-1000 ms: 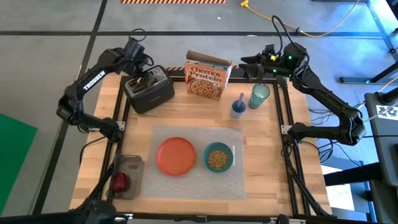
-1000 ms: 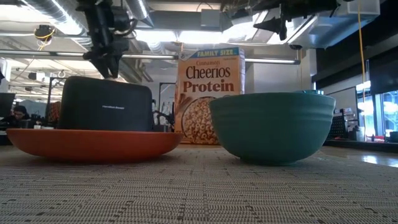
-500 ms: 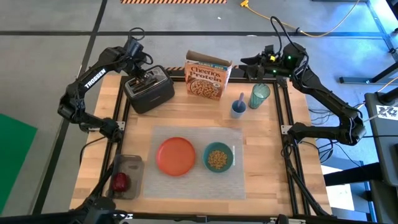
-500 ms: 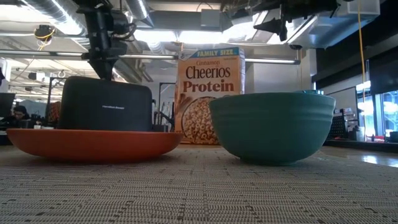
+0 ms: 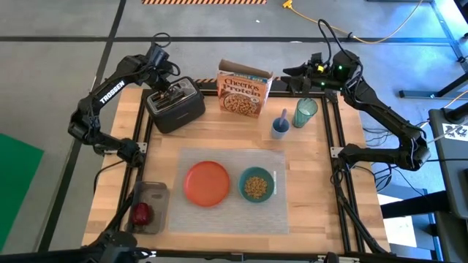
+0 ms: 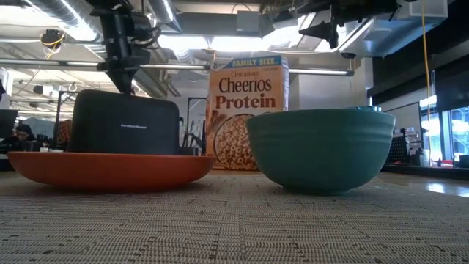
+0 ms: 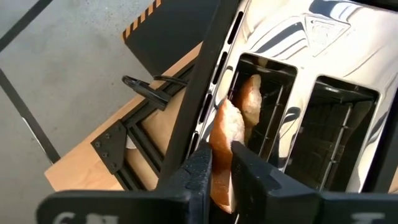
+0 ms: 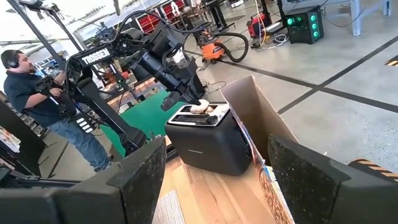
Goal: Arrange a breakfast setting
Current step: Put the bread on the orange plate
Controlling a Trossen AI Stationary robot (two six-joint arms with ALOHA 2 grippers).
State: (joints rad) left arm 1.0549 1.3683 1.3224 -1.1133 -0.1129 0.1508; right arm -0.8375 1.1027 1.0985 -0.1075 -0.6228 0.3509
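The toast slice (image 7: 239, 121) stands in one slot of the black toaster (image 5: 175, 106) at the far left. My left gripper (image 7: 222, 155) is right above that slot and shut on the slice. The orange plate (image 5: 207, 183) and the teal bowl (image 5: 257, 185), which holds cereal, sit on the pale placemat (image 5: 292, 212). The green tumbler (image 5: 306, 112) stands at the far right. The red apple (image 5: 141, 213) lies in a clear tub at the near left. My right gripper (image 8: 227, 186) is open and empty, high over the far right edge. My left gripper pinches the toast slice's upper edge (image 7: 219, 163) between its two fingers. The fingers come from above, pointing down into the toaster's slot. The slice stands upright, its lower part inside the slot (image 7: 261, 93).
A cereal box (image 5: 244, 91) stands at the far middle. A small blue cup (image 5: 279, 128) with a handle standing in it is next to the tumbler. Black frame rails run along the table's left and right sides. A person stands in the room beyond the table (image 8: 25, 81).
My left gripper has shifted a little over the toaster's slot, and it looks narrower in the low view than a second ago. For the last half second it has kept still. Nothing else has moved.
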